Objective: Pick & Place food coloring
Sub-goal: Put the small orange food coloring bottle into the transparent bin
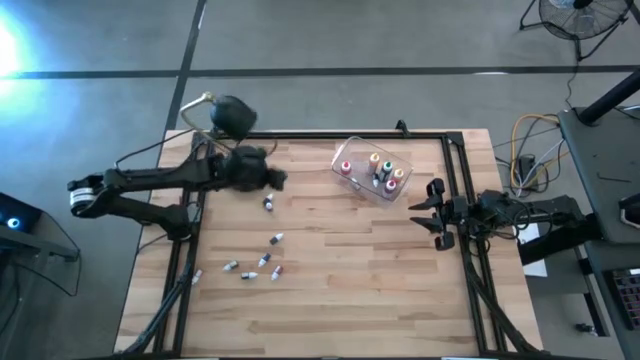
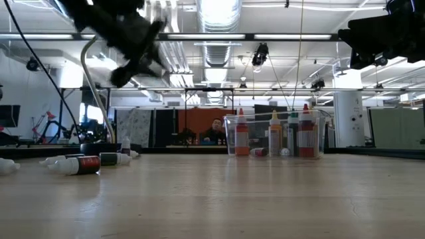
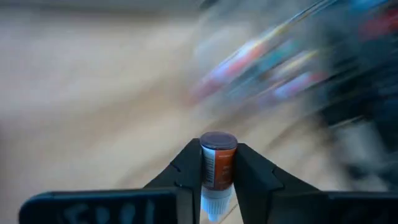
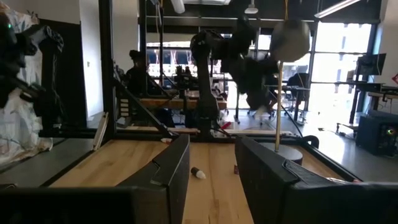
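My left gripper (image 3: 217,157) is shut on one small food coloring bottle (image 3: 217,169) with an orange-brown label, a dark end and a whitish end. It hangs high over the table's far-left part (image 1: 277,179), left of the clear tub (image 1: 352,150). The tub holds several upright bottles (image 2: 273,136). One bottle (image 1: 268,203) lies just near of the left gripper, and several more (image 1: 262,262) lie scattered on the left half of the table. My right gripper (image 1: 432,210) waits open at the table's right edge, level with the tub's near side. My left gripper pinches the bottle's labelled body (image 3: 217,177) between its two fingers (image 3: 186,173). The dark end (image 3: 218,140) sticks out past the fingertips and the whitish end (image 3: 214,205) points back toward the wrist. The bottle is lifted clear of the table.
A black round-headed lamp (image 1: 232,113) stands at the far-left corner, just behind my left arm. A black frame (image 1: 470,200) runs around the table's edges. Bare wood lies across the near and right parts of the table (image 1: 380,290). A person (image 2: 216,129) sits far behind the table.
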Motion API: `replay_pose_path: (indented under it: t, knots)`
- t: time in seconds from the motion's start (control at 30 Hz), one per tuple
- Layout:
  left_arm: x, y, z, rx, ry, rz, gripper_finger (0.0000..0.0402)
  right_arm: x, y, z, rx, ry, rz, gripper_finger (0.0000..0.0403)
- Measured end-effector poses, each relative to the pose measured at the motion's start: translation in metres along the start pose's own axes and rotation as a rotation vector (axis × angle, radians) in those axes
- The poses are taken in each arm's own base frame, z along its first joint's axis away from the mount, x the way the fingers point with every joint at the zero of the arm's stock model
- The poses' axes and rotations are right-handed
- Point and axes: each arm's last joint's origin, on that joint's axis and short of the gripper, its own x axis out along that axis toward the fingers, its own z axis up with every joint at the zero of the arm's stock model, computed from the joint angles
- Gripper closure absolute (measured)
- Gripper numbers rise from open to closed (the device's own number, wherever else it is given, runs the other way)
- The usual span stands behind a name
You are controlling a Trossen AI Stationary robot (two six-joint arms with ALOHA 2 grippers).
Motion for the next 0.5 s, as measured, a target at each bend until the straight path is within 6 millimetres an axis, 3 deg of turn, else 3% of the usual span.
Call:
replay_pose_path:
  t: [0.07, 0.13, 0.27, 0.5]
  knots:
    - [0.002, -0.021, 0.02, 0.025, -0.154, -0.122, 0.035, 0.0, 0.0, 0.0, 0.0, 0.0, 0.0, 0.028]
    - [0.015, -0.031, 0.039, 0.02, -0.224, -0.125, 0.035, 0.0, 0.0, 0.0, 0.0, 0.001, 0.0, 0.028]
    - [0.066, -0.054, 0.06, 0.092, -0.215, -0.084, 0.0354, 0.0, 0.0, 0.0, 0.0, 0.003, 0.0, 0.028]
    - [0.143, -0.125, 0.076, 0.301, -0.228, -0.146, 0.0354, 0.0, 0.0, 0.0, 0.0, 0.003, -0.001, 0.028]
